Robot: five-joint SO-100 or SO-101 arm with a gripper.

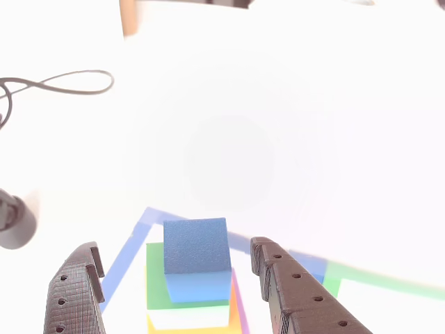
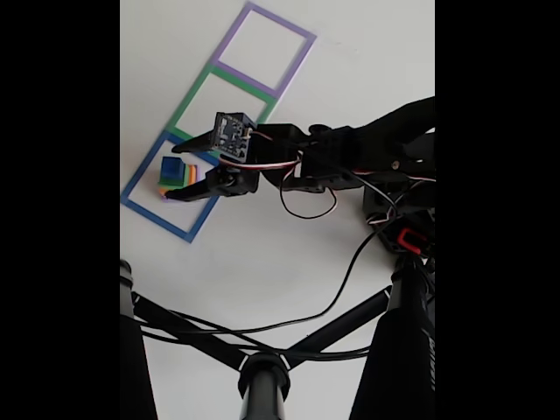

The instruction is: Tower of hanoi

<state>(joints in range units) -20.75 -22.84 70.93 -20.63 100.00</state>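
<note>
I am working over a plain white bench point(image 2: 289, 254), overexposed in the other view, with a loose black cable point(image 1: 62, 82) lying at its far left. In the fixed view three taped square outlines are running in a row: a blue outline point(image 2: 153, 214) nearest the arm's reach, a green outline point(image 2: 194, 92) in the middle, a purple outline point(image 2: 302, 52) farthest. The cubes are all sitting as one stack inside the blue outline: the blue cube point(image 1: 197, 259) on top, a green cube point(image 1: 156, 278) under it, then what looks like an orange layer point(image 1: 188, 328) and a purple edge point(image 1: 240, 313) below, though the lower ones are mostly hidden. The gripper point(image 1: 177, 285) is reaching in with its jaws spread wide, one on either side of the blue cube and not touching it; nothing is being pinched. In the fixed view the gripper point(image 2: 188, 166) is hanging just beside the stack point(image 2: 172, 175). My judgement: the task is barely starting, as the green and purple outlines are holding no cube. The top blue cube looks like the first piece to lift, and every transfer appears to be left to do.
</note>
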